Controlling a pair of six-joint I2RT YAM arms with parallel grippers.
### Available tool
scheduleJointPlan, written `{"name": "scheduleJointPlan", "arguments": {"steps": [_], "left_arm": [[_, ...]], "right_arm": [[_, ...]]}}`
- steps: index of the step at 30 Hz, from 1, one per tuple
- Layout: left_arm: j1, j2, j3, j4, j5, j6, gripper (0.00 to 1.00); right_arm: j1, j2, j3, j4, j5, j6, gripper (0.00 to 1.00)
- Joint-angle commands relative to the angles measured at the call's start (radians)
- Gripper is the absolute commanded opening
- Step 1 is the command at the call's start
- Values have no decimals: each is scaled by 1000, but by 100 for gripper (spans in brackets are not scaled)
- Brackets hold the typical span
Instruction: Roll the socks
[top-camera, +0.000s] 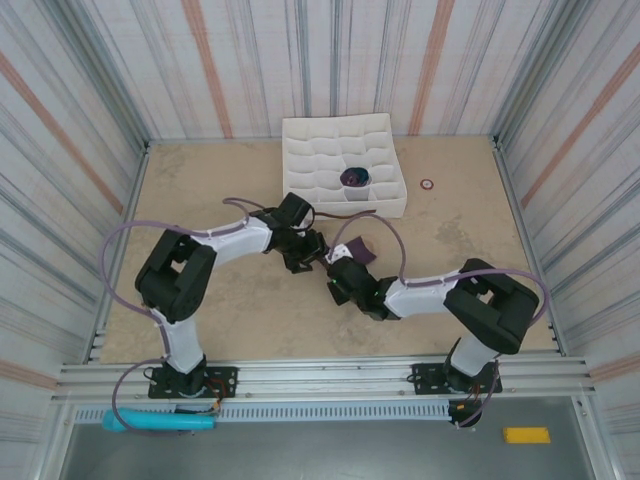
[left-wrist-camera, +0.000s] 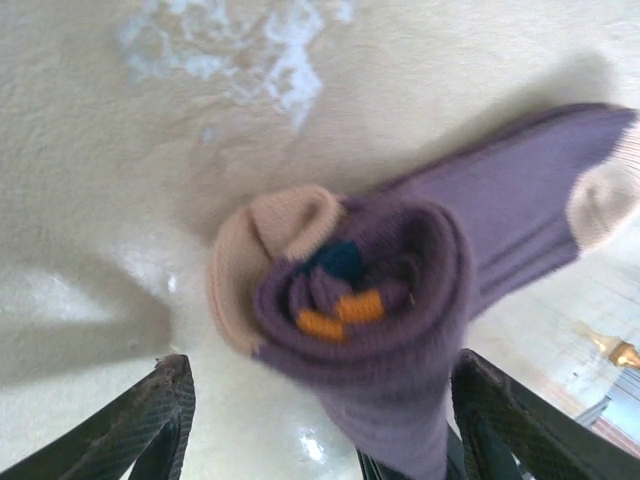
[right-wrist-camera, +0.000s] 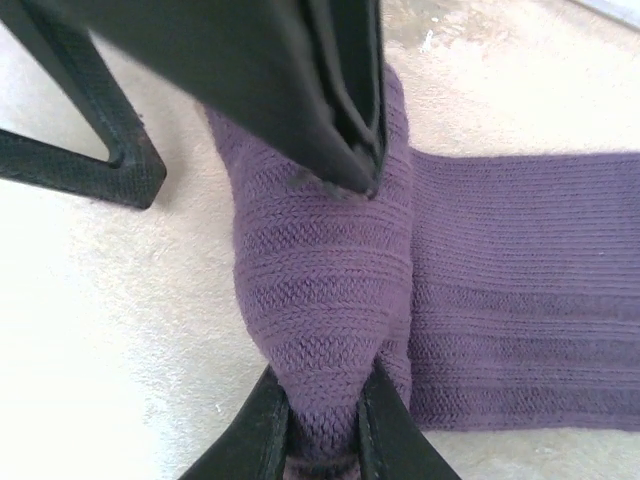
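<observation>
Half-rolled socks (left-wrist-camera: 380, 290) on the bench (left-wrist-camera: 100, 150)
Their fold pinched in the right hand (right-wrist-camera: 322, 400); the left hand (left-wrist-camera: 322, 380) wide around the roll

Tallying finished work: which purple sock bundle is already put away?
The bundle sitting in a compartment of the white tray; the other roll is outside it, by the arms, its tail unrolled.

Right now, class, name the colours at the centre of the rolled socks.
Dark teal and orange inside the purple socks; clearest in the left wrist view.
</observation>
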Motion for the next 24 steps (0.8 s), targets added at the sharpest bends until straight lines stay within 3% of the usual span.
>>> {"name": "scheduleJointPlan", "arguments": {"steps": [1,13,24], "left_arm": [[-11,-91,-29,66,-27,-1,71],[-18,-173,-97,183,-65,22,71],[-58,-126,-95,188,-88,27,64]], "right_arm": [[-78,19,-84,-104,-257,122,0],[-373,33,-179,13,-737,321,0],[-522,65,-222,16,-875,492,0]]}}
